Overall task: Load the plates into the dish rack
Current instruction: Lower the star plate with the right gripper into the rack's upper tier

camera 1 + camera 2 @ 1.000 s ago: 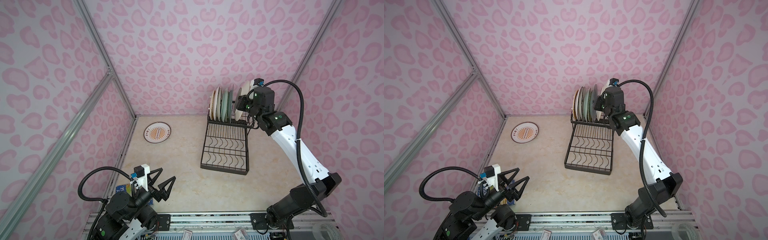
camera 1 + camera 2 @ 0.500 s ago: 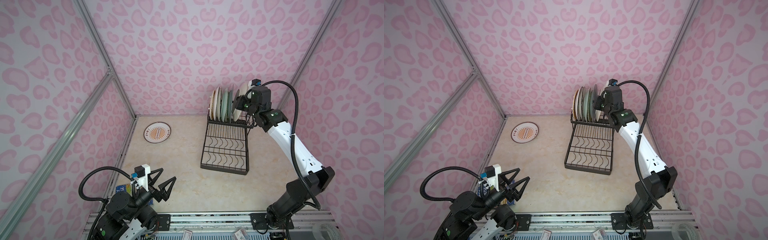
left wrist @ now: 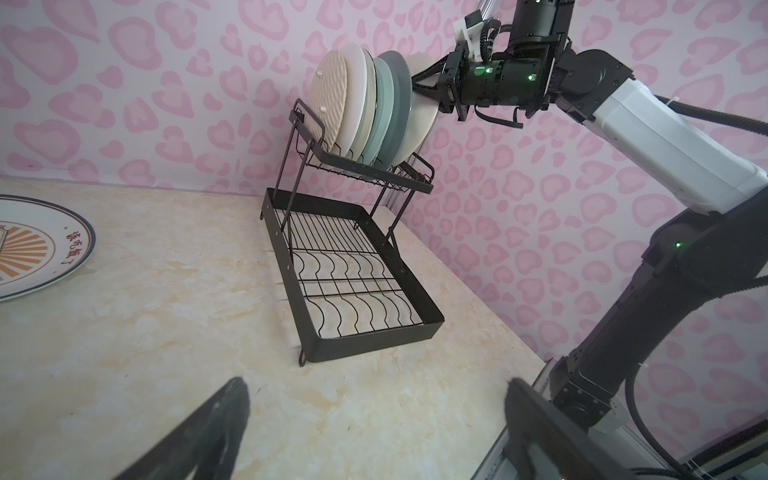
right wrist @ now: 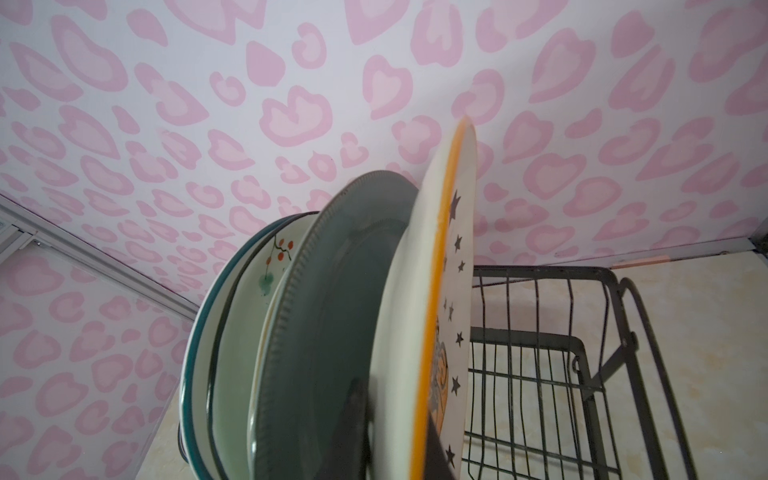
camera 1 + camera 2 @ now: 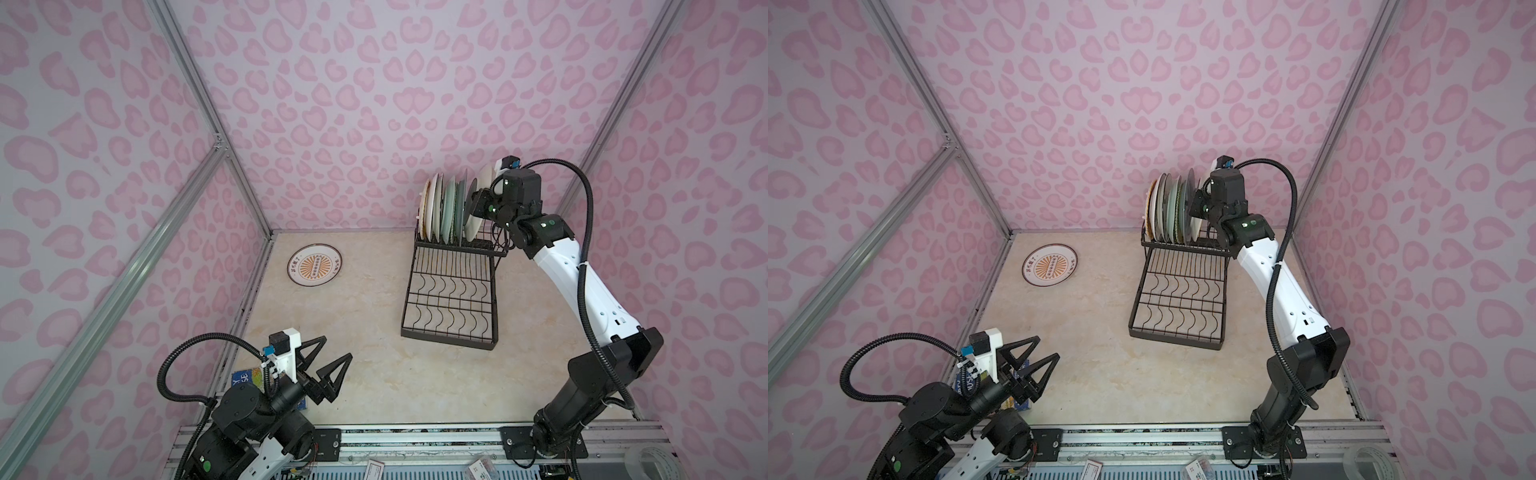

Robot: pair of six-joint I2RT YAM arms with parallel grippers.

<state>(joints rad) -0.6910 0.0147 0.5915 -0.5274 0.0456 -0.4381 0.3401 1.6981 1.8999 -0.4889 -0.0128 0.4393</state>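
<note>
- Right tool (image 4: 395,419) is clamped on the rim of the star plate (image 4: 453,291), with one dark finger (image 4: 357,415) on each face of it.
- The star plate, white with an orange rim, stands on edge at the open end of the plate row (image 5: 442,208) in the raised basket (image 5: 457,245) of the dish rack (image 5: 451,291). Its top leans away from the row.
- Its lower edge is down at the basket wires. If it sits in a slot, I cannot tell.
- Just beside it in the row is a teal-grey plate (image 4: 332,311), then a pale plate with a red-berry sprig (image 4: 266,286). A woven-look plate (image 3: 328,99) closes the far end of the row.
- The flat lower tier (image 5: 449,316) of the dish rack, with wavy wires, carries no plate.
- A sunburst plate (image 5: 314,265) lies flat on the counter (image 5: 415,374), well apart from the dish rack, on the side away from the right arm.
- Left tool (image 5: 337,346) hangs over the counter, well apart from the dish rack. Its fingers stand wide apart and hold nothing.
- A blue-covered book (image 5: 245,378) lies partly hidden under the left arm.
</note>
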